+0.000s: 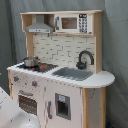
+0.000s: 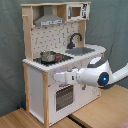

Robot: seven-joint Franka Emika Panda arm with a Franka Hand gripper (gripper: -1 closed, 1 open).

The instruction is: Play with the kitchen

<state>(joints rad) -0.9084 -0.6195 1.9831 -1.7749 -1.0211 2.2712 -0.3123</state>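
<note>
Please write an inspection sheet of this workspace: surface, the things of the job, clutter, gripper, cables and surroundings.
Surface: wooden table bearing the toy, seen in the second exterior view.
Job's things: kitchen stands upright; a small pot sits on the stovetop; sink with black faucet; microwave and grey hood above; oven door looks closed.
Clutter: nothing seen.
Gripper: arm reaches across the kitchen's front, toward the second exterior view's left.
Cables: nothing seen.
Surroundings: grey curtain behind.
</note>
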